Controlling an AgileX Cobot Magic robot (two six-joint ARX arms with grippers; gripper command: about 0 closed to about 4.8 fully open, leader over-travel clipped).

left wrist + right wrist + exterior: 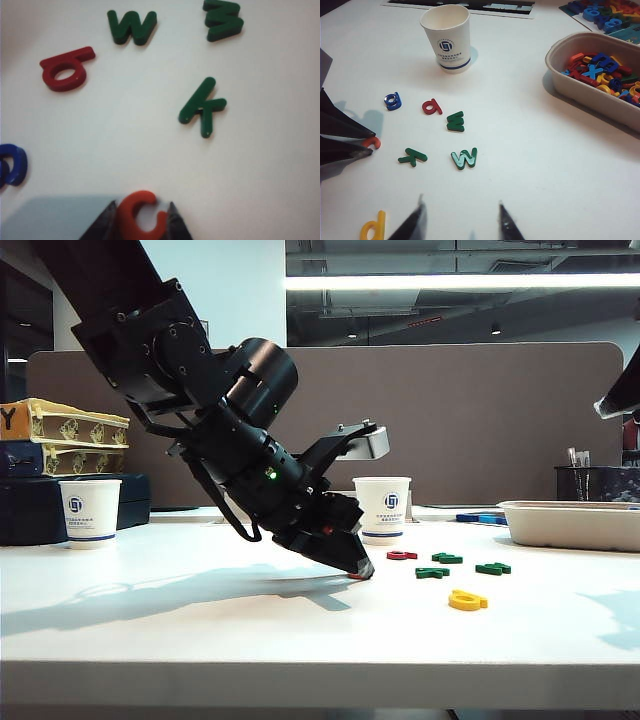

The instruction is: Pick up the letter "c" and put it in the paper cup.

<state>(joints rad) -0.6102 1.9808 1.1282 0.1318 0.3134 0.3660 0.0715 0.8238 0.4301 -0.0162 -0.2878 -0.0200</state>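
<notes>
Two paper cups stand on the table in the exterior view; the paper cup lies just behind the left tool, whose tips touch the table.

Left wrist view: the tool's jaws flank the letter "c", partly closed, with both tips at its sides and the letter flat on the table.

Right wrist view: the right tool hangs partly open and empty, well apart from the cup, above the green "w".

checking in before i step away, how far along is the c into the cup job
Early. Done: the left gripper is down on the table with its jaws either side of the orange-red c. In hand: gripping the letter, which lies flat. Left: lifting it and dropping it into the paper cup. The right gripper hangs open, empty.
</notes>
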